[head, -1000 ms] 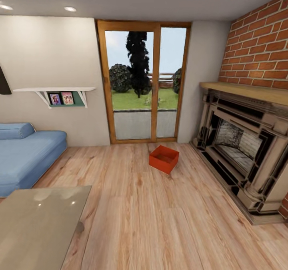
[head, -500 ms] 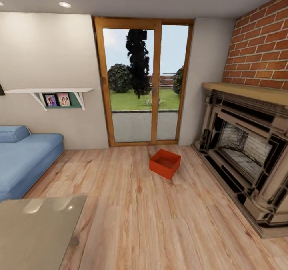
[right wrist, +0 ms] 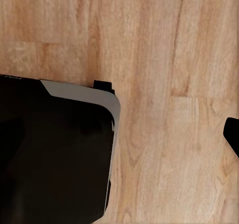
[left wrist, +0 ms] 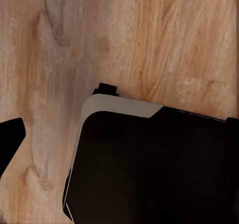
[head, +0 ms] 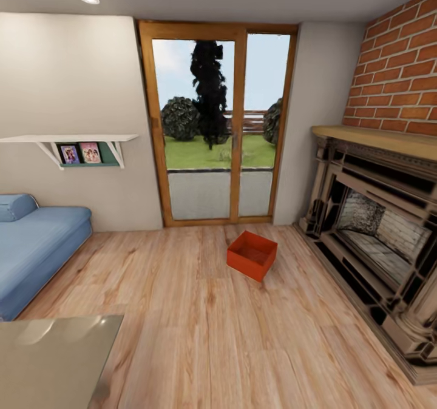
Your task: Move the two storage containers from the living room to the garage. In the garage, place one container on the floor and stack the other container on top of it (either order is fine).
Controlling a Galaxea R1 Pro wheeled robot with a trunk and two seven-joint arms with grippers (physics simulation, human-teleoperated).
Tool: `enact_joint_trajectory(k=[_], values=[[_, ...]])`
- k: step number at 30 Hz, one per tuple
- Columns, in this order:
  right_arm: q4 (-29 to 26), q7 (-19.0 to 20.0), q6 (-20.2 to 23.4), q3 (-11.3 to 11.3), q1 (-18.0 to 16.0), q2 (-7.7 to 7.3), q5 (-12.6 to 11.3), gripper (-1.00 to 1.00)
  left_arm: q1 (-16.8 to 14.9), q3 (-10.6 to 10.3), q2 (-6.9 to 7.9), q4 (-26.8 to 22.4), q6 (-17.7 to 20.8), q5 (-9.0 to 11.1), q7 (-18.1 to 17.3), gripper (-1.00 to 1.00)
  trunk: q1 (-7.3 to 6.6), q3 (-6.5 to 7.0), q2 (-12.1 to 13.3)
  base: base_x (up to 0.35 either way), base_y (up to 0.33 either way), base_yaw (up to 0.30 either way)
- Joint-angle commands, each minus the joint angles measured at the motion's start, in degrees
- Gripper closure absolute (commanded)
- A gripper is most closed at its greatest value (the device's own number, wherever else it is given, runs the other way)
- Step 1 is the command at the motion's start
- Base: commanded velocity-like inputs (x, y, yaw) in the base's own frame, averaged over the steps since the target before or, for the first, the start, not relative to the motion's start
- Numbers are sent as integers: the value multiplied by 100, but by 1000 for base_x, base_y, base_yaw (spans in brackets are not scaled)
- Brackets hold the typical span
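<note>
Facing the glass patio door (head: 221,124) in the living room, we see one storage container (head: 251,255) sitting open side up on the light wood plank floor (head: 200,330), turned at an angle, between the door and the brick fireplace (head: 379,239) and near the fireplace's front corner. We make out just this one red-orange bin; where the second one lies we cannot tell from what we see. A blue sofa (head: 33,251) stands at the left under a white wall shelf (head: 67,139), and the corner of a glass surface (head: 51,360) shows low in the head view.

Both wrist views look down at wood planks and the dark, white-edged base of the robot (left wrist: 149,164). A dark tip at the edge of each may be a finger, but we cannot tell whether either gripper is released or clenched; nothing red shows near them.

We judge the task barely begun: the bin is well apart from us, not yet grasped, and the carrying to the garage and the stacking all remain.
</note>
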Motion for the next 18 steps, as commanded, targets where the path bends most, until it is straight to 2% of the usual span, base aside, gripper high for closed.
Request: enact_joint_trajectory(k=[1,18], values=[[17,-6,-34,50,-8,2,-51,-100,-5,-16,0,0,8,36,11,-100,6,-11,-9,324,0,0],[17,-6,-34,55,-8,2,-37,-100,-5,-16,0,0,16,36,11,-100,6,-11,-9,324,0,0]])
